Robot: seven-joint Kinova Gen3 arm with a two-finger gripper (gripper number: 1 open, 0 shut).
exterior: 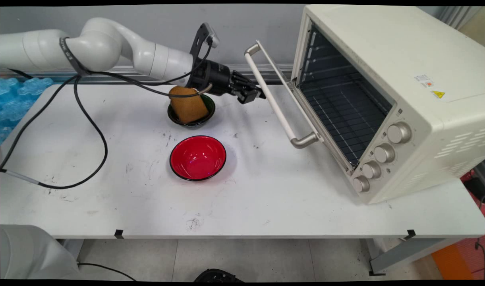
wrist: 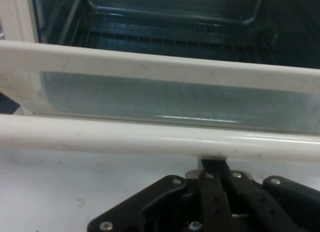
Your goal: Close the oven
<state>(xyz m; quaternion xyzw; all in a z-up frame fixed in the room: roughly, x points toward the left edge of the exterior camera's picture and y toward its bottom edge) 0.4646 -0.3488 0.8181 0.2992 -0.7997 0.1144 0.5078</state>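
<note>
My claw (exterior: 253,94) sits just left of the open oven door's handle (exterior: 275,102), fingers closed, w/ tips touching it.

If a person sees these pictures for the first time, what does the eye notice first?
The cream toaster oven at the table's right, its door hanging open over the table. The black gripper sits right at the door's handle. Behind it a brown bread piece stands in a dark bowl, with an empty red bowl nearer the camera.

The oven (exterior: 389,95) door (exterior: 298,115) hangs open, its handle (exterior: 280,105) barring the way from the left. The rack (exterior: 341,107) inside lies bare. Left of the oven two bowls (exterior: 198,157) stand; the worktop (exterior: 266,198) before it lies open.
</note>
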